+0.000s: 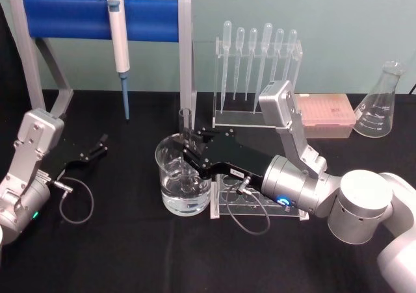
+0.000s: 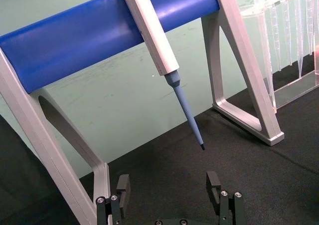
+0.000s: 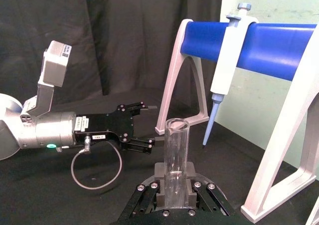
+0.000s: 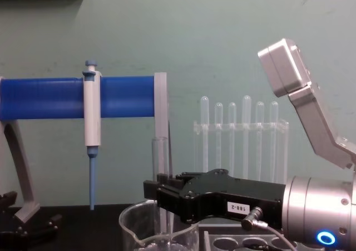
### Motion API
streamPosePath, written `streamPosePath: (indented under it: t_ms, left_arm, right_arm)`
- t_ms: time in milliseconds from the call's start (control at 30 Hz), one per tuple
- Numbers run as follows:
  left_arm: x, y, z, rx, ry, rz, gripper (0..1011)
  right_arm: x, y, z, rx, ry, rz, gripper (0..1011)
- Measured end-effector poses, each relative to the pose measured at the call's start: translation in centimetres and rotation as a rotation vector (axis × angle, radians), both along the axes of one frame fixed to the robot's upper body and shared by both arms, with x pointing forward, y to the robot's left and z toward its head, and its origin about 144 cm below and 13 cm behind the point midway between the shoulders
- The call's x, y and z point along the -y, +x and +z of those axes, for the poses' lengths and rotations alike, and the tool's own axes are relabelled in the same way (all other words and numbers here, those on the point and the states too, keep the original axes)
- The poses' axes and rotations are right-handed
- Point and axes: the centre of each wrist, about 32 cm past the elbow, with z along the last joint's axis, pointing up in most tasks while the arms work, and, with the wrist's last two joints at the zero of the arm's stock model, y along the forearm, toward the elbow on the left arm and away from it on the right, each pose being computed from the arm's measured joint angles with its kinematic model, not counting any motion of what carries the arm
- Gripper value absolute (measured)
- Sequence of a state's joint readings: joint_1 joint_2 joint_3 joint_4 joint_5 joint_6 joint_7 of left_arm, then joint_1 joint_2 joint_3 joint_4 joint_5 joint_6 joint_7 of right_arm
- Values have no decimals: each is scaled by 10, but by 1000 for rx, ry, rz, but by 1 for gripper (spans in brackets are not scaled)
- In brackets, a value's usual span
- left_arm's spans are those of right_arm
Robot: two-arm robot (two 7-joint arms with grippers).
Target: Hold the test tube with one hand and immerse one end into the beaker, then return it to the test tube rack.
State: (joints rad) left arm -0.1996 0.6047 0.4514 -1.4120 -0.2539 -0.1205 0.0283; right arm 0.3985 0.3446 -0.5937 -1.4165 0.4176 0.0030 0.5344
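Note:
My right gripper (image 1: 189, 151) is shut on the test tube (image 1: 186, 119), a clear upright glass tube, and holds it over the beaker (image 1: 165, 176), which has water in it. The tube's lower part reaches down inside the beaker; its open rim stands above the fingers. From the chest view the test tube (image 4: 160, 167) rises from the right gripper (image 4: 158, 198) behind the beaker (image 4: 133, 229) rim. In the right wrist view the tube (image 3: 175, 150) sits clamped between the fingers. My left gripper (image 1: 100, 145) rests open on the table at the left, well apart from the beaker.
A white-and-blue pipettor (image 1: 119, 43) hangs on the blue-barred stand (image 1: 65, 17) at the back left. Behind the beaker stands a clear rack of plastic pipettes (image 1: 257, 65). A pink tip box (image 1: 325, 114) and a conical flask (image 1: 381, 104) are at the back right. A clear tube rack (image 1: 260, 208) lies under my right wrist.

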Motion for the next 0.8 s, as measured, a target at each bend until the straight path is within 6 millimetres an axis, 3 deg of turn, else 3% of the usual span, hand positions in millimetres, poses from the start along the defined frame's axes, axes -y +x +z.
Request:
streamPosePath:
  t_ms: [800]
  left_arm:
    - [0, 0, 0, 0, 0, 0, 1000]
  right_arm:
    - [0, 0, 0, 0, 0, 0, 225]
